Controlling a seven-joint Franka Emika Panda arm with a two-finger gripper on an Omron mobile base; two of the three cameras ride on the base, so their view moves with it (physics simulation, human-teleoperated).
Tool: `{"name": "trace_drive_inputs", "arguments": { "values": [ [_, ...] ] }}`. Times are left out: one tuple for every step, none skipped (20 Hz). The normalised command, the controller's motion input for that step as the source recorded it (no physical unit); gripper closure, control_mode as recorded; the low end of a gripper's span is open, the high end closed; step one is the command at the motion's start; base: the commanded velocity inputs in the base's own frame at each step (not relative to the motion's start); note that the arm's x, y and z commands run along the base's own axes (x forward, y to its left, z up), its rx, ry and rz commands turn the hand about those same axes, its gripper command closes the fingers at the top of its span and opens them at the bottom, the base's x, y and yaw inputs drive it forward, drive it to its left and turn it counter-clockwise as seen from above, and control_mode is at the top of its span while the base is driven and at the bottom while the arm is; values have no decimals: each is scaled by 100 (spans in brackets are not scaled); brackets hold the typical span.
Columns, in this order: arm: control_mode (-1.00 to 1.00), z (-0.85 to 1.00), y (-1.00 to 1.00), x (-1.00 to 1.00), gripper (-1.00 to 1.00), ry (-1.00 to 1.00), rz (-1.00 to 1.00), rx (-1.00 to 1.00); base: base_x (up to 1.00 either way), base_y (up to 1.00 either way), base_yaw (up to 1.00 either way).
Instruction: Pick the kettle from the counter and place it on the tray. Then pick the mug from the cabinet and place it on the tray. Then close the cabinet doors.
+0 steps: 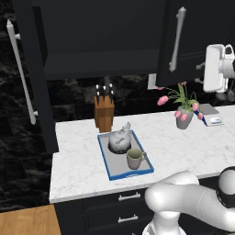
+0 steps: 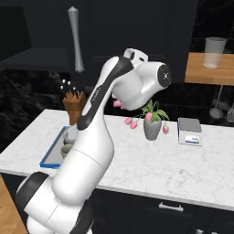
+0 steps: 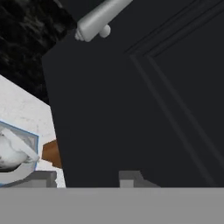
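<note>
On tray (image 1: 111, 172), kettle (image 1: 119, 140) and mug (image 1: 134, 158) both sitting. Cabinet doors both ajar: left door (image 1: 39, 92), right door (image 3: 144, 109) close before hand. Gripper (image 3: 87, 177) partly spread, nothing between tips. Door likely rigid, hinged, light swing; flat-panel push probably safer than slick bar handle (image 3: 98, 19).

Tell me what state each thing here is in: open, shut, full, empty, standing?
kettle: upright on the tray.
mug: upright on the tray in front of the kettle, empty.
left cabinet door: swung open.
right cabinet door: swung open.
cabinet: open, shelf bare.
drawers: shut.
vase: upright, holding pink tulips.
knife block: upright, holding knives.
</note>
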Motion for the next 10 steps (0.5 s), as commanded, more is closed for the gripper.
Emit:
{"name": "trace_drive_inputs", "arguments": {
  "values": [
    [-100,-19,22,84,-100,0,-9,-1,0,0,0],
    [-100,-19,22,84,-100,0,-9,-2,0,0,0],
    [-100,-19,22,84,-100,0,-9,-2,0,0,0],
    [-100,-20,22,82,-100,0,-9,-2,0,0,0],
    [-100,-20,22,81,-100,0,-9,-3,0,0,0],
    [-100,-21,21,80,-100,0,-9,-2,0,0,0],
    [-100,-21,20,80,-100,0,-9,-2,0,0,0],
    [-100,-20,19,81,-100,0,-9,-2,0,0,0],
    [-100,-20,17,81,-100,0,-9,-2,0,0,0],
    [-100,-19,16,81,-100,0,-9,-2,0,0,0]
  ]
}}
